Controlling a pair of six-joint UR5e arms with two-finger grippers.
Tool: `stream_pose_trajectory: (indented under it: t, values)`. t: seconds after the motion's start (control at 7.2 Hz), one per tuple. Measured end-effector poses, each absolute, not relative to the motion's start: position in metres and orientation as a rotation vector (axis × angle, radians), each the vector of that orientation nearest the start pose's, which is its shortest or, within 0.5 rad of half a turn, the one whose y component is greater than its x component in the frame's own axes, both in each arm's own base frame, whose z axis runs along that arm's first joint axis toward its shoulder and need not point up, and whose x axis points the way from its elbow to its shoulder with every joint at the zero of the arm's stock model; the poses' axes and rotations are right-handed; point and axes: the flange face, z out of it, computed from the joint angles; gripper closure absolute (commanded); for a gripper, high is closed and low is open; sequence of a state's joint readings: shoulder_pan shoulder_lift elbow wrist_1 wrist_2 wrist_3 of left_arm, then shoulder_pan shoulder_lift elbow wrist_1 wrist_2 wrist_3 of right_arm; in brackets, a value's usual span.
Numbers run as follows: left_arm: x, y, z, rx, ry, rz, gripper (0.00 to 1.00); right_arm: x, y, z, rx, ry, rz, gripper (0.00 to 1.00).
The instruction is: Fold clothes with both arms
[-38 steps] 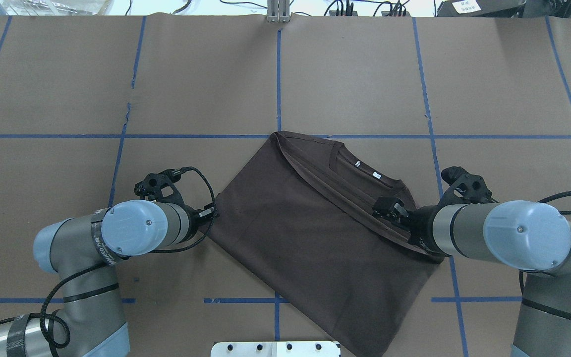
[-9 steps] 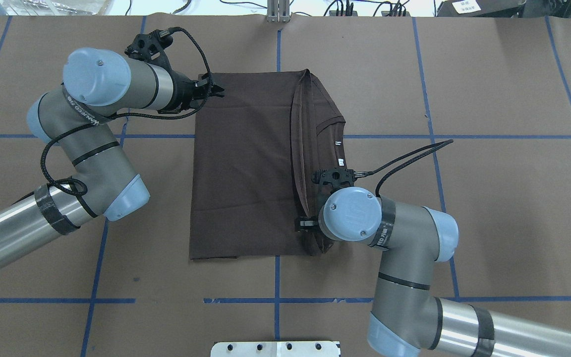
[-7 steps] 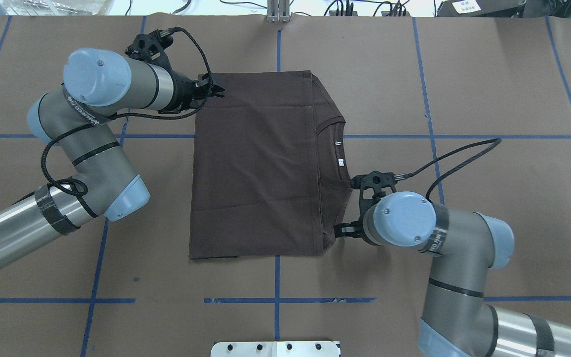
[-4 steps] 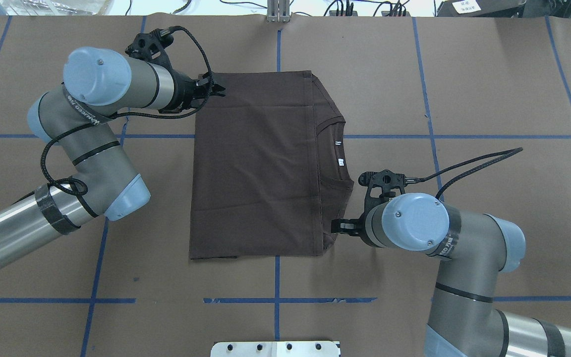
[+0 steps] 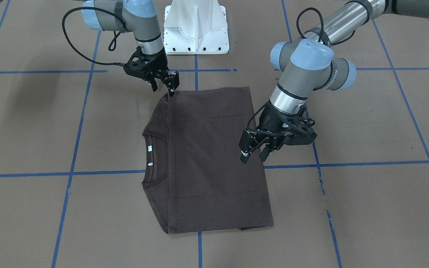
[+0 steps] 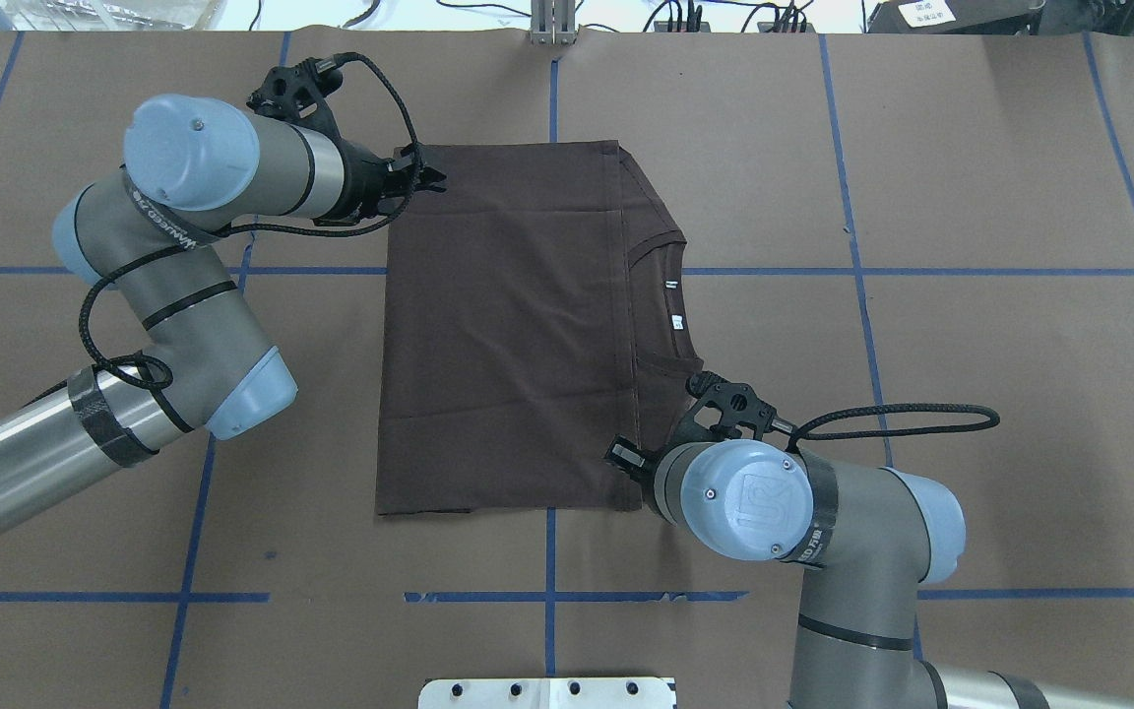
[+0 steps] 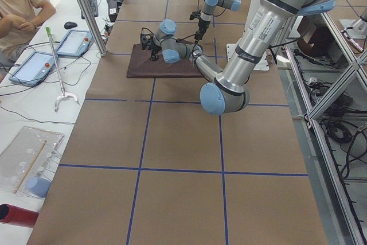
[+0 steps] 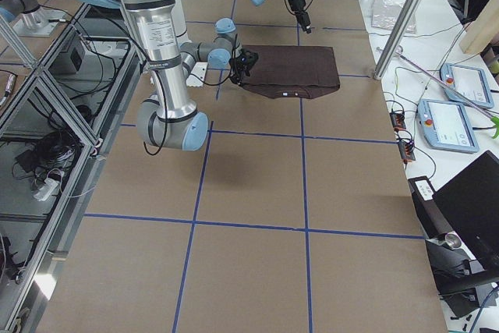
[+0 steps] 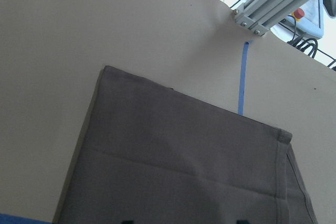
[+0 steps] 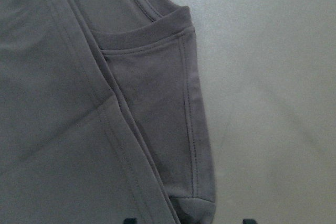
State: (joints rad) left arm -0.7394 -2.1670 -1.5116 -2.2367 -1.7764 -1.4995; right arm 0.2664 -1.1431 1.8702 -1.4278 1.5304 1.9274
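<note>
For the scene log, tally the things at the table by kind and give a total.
T-shirt: 1
Robot arms, left arm and right arm: 2
Grippers, left gripper and right gripper: 2
White pedestal: 1
Total: 6

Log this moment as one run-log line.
shirt: folded, lying flat | left gripper: open, above shirt's left edge | right gripper: open, above near right corner

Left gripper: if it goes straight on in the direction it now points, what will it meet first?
Probably the brown T-shirt, near its left edge: the open left gripper tilts down toward the cloth. Its height above the cloth is unclear.
</note>
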Motion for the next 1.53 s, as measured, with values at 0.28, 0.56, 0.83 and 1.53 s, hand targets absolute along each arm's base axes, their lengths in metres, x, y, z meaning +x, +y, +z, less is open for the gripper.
stream_pose_trajectory:
  t: [0.28, 0.56, 0.83, 1.53]
  values:
    - [0.443, -0.557, 0.255, 0.31, 1.185, -0.46, 0.28, -0.564, -0.293, 0.275, -0.024, -0.88, 0.658, 0.27]
    - [0.443, -0.556, 0.255, 0.308, 1.187, -0.464, 0.28, -0.571, -0.295, 0.273, -0.027, -0.876, 0.668, 0.28]
    - [0.443, -0.556, 0.255, 0.305, 1.186, -0.465, 0.28, -0.575, -0.296, 0.28, -0.028, -0.857, 0.667, 0.32]
    - [0.443, -0.556, 0.254, 0.304, 1.187, -0.466, 0.29, -0.575, -0.298, 0.286, -0.032, -0.842, 0.669, 1.0]
